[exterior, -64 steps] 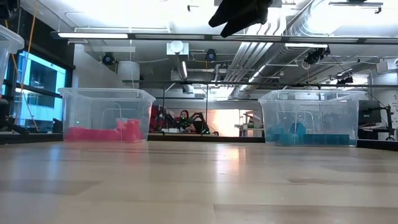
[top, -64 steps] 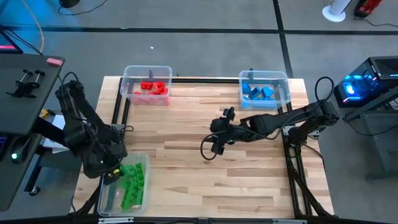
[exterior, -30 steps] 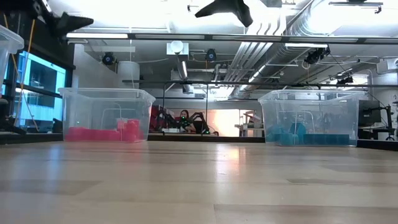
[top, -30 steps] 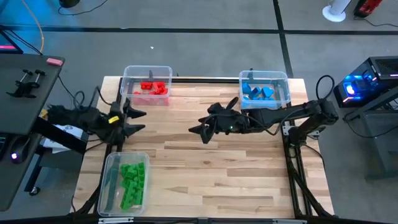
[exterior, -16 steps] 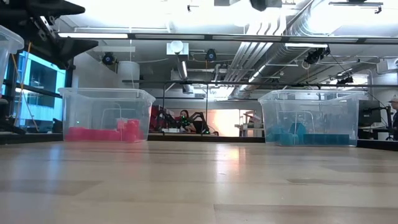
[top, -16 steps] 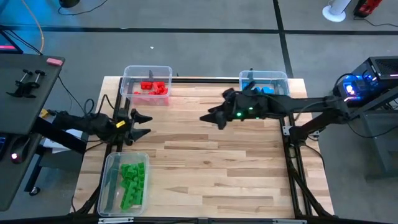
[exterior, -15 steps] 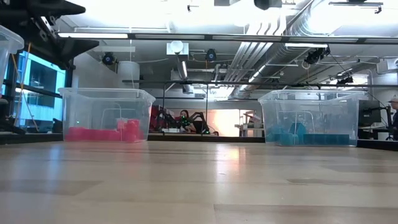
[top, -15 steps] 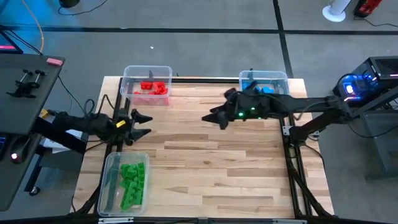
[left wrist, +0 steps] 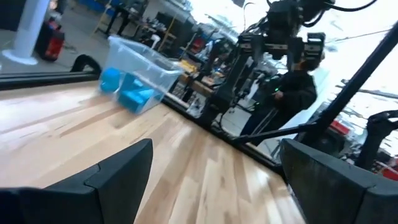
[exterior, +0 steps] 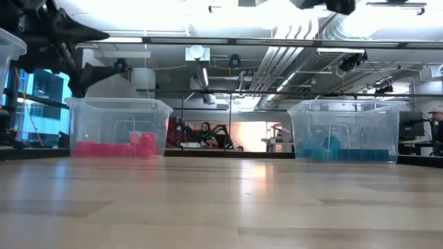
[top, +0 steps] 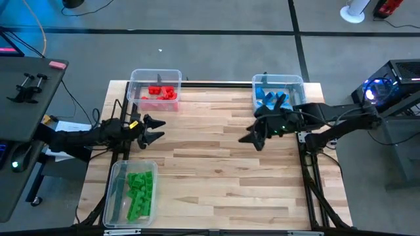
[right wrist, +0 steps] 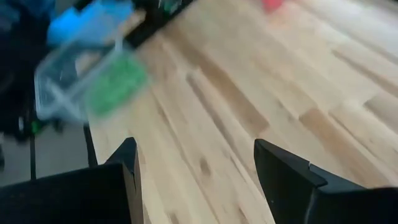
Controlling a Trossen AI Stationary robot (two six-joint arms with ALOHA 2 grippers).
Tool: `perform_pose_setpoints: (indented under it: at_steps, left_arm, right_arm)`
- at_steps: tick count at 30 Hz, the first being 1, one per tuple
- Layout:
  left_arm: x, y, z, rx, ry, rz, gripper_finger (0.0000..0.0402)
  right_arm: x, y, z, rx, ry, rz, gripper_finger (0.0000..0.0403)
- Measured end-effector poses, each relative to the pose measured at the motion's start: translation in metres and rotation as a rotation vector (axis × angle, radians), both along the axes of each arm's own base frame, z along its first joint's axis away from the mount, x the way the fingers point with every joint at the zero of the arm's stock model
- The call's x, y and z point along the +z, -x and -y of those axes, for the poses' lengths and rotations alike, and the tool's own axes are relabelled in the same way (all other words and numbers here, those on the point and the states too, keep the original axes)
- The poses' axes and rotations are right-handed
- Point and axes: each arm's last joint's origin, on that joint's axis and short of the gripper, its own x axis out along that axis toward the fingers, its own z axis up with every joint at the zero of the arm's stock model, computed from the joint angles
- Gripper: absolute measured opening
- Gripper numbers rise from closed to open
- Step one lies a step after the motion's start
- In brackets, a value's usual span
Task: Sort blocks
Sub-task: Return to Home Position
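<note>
The blocks lie in three clear bins: red ones (top: 161,92) in the far left bin, blue ones (top: 272,97) in the far right bin, green ones (top: 139,191) in the bin at the near left corner. My left gripper (top: 155,130) hovers open at the table's left side, between the red and green bins, pointing level toward the right. My right gripper (top: 252,140) hangs open above the table, right of centre, just near of the blue bin. Neither holds anything. In the left wrist view the blue bin (left wrist: 134,78) shows beyond the open fingers.
The wooden tabletop (top: 210,170) between the bins is bare wood. The green bin (right wrist: 93,81) shows blurred in the right wrist view. In the low view the red bin (exterior: 119,128) and blue bin (exterior: 345,131) stand at the far edge.
My left gripper has edged toward the table's right, its arm stretching out level, and has stayed open. My right gripper has drawn back from the table's middle toward the right edge and risen, also staying open. No block has moved.
</note>
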Motion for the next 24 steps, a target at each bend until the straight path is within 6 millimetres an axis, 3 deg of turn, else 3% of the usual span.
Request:
perform_pose_setpoints:
  at_steps: [6,10,16,19,24]
  left_arm:
    - [-0.003,-0.001,-0.001,0.017,0.004,-0.036,0.0337]
    - [-0.003,-0.001,-0.001,0.017,0.004,-0.036,0.0337]
    - [-0.003,-0.001,-0.001,0.017,0.004,-0.035,0.0337]
    - [-0.003,-0.001,-0.001,0.018,0.004,-0.036,0.0337]
    - [-0.003,-0.001,-0.001,0.018,0.004,-0.036,0.0337]
  right_arm:
    - [-0.044,0.038,0.002,0.142,-0.010,-0.012,0.0190]
    - [-0.090,0.061,0.006,0.155,-0.035,0.143,0.0190]
    - [-0.141,0.066,0.032,0.056,0.031,0.526,0.0190]
    - [-0.156,0.070,0.047,0.033,0.062,0.569,0.0190]
    - [-0.176,0.081,0.056,0.082,0.119,0.551,0.0190]
